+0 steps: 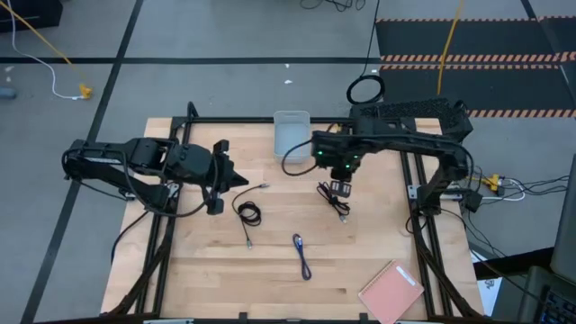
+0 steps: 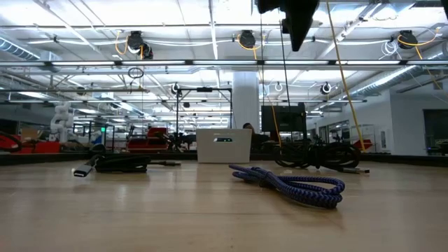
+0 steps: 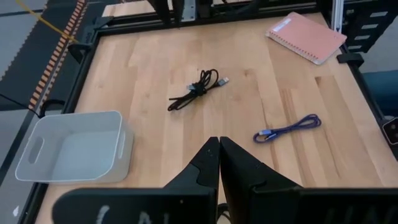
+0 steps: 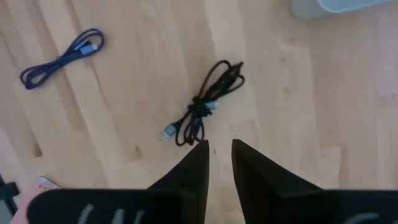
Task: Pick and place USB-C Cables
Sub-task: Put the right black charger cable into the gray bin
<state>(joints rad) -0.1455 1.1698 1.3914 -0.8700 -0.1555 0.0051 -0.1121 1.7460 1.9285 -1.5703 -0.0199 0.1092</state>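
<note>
USB-C Cables (image 1: 247,212): two black, one blue-purple.

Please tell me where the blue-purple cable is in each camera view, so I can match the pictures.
High view: blue-purple cable near the table's front edge, centre.
Low view: it lies closest to the camera, right of centre.
Left wrist view: at the right.
Right wrist view: upper left corner.
Shared landmark: the tied black cable nearby.

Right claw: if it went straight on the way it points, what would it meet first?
Probably the bundled black cable, lying on the table just ahead of the slightly parted right claw; depth is unclear.
</note>
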